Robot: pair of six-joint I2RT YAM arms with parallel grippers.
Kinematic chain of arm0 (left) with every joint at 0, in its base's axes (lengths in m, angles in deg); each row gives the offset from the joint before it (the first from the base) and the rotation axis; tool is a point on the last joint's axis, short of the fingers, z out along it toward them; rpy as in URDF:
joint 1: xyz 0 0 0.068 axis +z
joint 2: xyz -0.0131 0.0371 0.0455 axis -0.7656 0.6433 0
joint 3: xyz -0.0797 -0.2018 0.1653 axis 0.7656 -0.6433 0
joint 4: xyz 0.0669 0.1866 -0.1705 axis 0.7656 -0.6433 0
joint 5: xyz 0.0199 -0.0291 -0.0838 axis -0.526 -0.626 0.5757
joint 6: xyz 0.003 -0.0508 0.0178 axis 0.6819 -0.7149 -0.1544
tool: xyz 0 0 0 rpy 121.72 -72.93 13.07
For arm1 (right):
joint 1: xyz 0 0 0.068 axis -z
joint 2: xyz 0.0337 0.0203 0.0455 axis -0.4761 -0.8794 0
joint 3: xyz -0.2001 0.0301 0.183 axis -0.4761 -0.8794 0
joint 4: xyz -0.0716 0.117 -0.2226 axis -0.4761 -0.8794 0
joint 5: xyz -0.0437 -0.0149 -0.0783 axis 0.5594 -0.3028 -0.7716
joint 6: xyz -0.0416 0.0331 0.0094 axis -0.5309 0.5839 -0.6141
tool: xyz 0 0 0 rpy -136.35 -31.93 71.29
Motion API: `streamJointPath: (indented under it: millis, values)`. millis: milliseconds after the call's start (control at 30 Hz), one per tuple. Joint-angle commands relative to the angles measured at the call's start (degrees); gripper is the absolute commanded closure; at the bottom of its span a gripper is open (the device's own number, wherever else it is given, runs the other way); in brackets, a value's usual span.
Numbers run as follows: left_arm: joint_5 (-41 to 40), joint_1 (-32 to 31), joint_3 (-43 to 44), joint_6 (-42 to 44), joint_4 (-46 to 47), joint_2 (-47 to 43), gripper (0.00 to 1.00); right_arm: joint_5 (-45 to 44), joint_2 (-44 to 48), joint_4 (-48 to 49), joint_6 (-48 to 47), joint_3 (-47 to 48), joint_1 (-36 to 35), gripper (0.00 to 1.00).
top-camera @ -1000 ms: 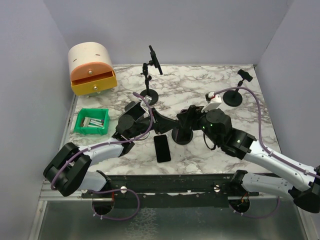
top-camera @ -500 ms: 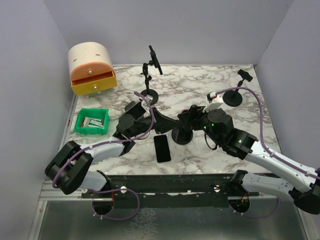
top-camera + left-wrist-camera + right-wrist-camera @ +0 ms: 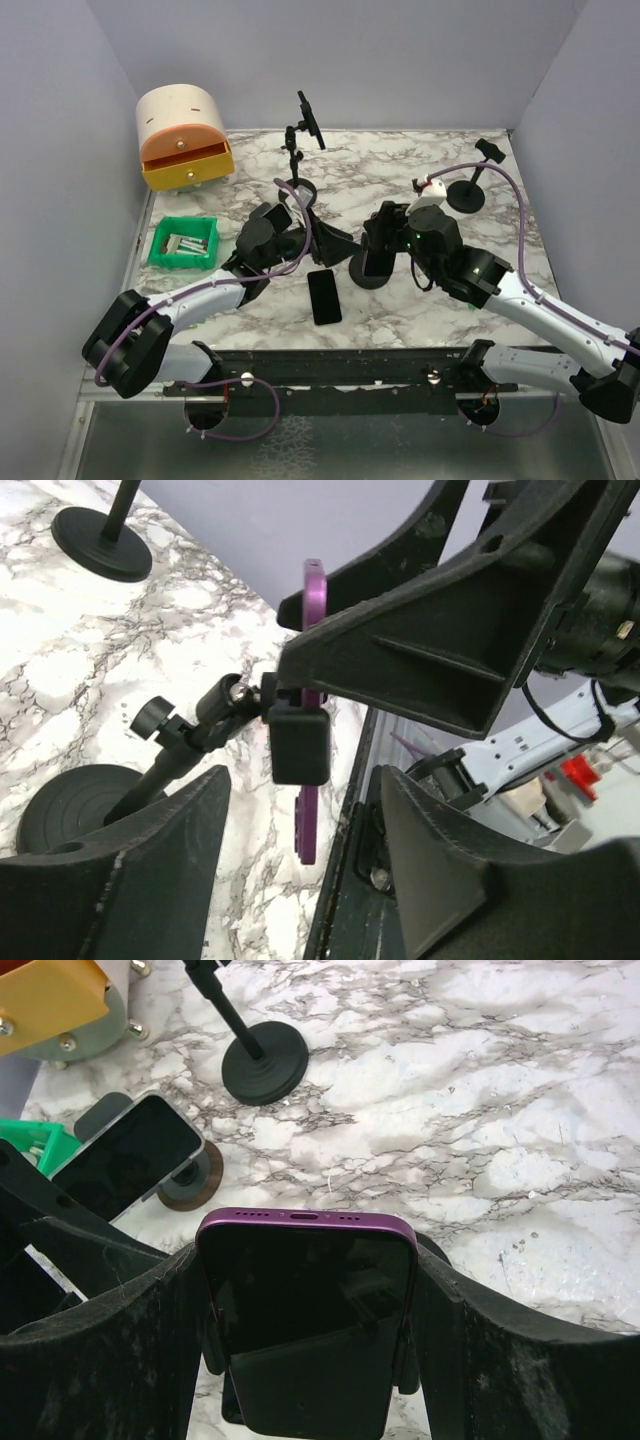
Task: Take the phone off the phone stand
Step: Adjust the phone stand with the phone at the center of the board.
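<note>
A purple phone stands upright in the clamp of the black phone stand at mid-table. My right gripper is shut on the phone, one finger pressed against each long side. The clamp's tabs still hug the phone's edges low down. My left gripper is open just left of the stand. The stand's clamp back and jointed arm sit between its spread fingers without touching them. From the left wrist, the phone shows only as a thin purple edge. In the top view the right gripper covers part of the phone.
A black phone lies flat near the front edge. Another stand rises at the back centre, and a third at the back right. A cream and orange drawer unit and a green bin sit on the left.
My left gripper has opened beside the stand. My right gripper, still on the phone, has moved a little toward the back.
</note>
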Motion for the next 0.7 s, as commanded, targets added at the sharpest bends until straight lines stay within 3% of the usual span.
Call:
streamJointPath:
  millis: [0,400,667]
  values:
    - [-2.8,-4.2,5.0,9.8,-10.4,-0.6,0.34,-0.4,-1.1,-2.9,-0.5,2.6,-0.1,1.00]
    - [-10.6,-6.7,11.6,15.7,-20.2,2.6,0.34,1.3,-2.7,-3.5,-0.7,3.8,-0.1,1.00]
    - [-10.7,-6.7,11.5,16.5,-21.1,3.4,0.62,1.4,-3.0,-3.7,-0.7,3.8,-0.1,1.00]
